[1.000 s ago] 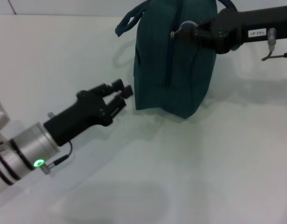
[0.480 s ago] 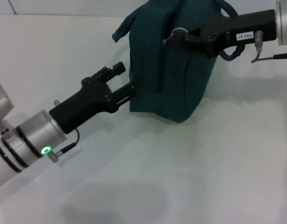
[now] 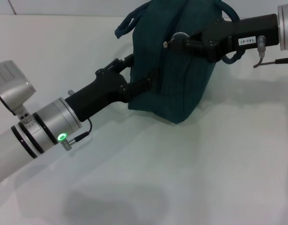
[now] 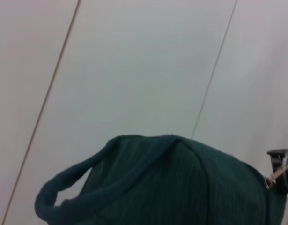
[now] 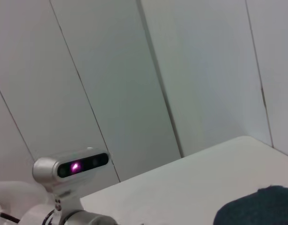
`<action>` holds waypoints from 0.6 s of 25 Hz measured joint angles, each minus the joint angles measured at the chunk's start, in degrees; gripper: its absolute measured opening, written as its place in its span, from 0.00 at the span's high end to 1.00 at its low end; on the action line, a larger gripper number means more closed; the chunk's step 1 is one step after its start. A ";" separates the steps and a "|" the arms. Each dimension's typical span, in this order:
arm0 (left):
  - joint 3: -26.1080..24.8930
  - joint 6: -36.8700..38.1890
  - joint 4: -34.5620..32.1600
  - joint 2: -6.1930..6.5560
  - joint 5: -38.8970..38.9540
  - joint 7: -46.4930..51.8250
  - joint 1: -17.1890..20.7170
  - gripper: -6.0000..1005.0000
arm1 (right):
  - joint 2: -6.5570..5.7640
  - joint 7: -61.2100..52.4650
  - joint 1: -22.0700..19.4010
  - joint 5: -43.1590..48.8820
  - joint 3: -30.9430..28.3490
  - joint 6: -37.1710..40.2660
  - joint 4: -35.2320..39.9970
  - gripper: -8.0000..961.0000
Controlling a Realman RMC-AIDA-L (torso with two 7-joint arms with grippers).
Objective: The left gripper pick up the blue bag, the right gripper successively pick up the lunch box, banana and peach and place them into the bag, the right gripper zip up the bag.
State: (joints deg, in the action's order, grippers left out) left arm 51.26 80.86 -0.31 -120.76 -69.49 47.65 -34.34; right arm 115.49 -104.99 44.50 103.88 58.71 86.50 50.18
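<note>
The left gripper (image 3: pixel 143 80) has pushed in from lower left and now presses against the blue bag (image 3: pixel 181 70) at top centre, fingers spread against the fabric. The right gripper (image 3: pixel 183 43), upper right, stays clamped on the zipper pull (image 3: pixel 174 38). The bag is not yet braced, and zipping has not begun.

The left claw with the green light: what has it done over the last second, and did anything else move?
The left claw moved forward from clear of the blue bag until its fingers press against the bag's side. The bag shifted only slightly. The right claw has stayed at the zipper ring near the bag's top.
</note>
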 joint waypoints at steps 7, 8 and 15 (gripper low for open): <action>0.33 0.25 -0.48 0.04 -0.32 -0.68 -0.56 0.17 | -0.02 0.64 -0.27 -0.15 -0.01 -0.12 0.00 0.94; 0.35 0.27 -0.48 0.06 -0.54 -1.21 -0.62 0.19 | -0.04 0.64 -0.33 -0.05 -0.01 -0.25 0.00 0.94; 0.40 0.58 -0.48 -0.01 -0.78 -3.03 -0.78 0.41 | -0.19 0.67 -0.77 0.11 -0.01 -1.13 0.00 0.94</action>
State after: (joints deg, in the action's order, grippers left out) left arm 51.66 81.44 -0.79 -120.78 -70.28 44.62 -35.12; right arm 115.31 -104.32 43.73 104.00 58.71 85.36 50.18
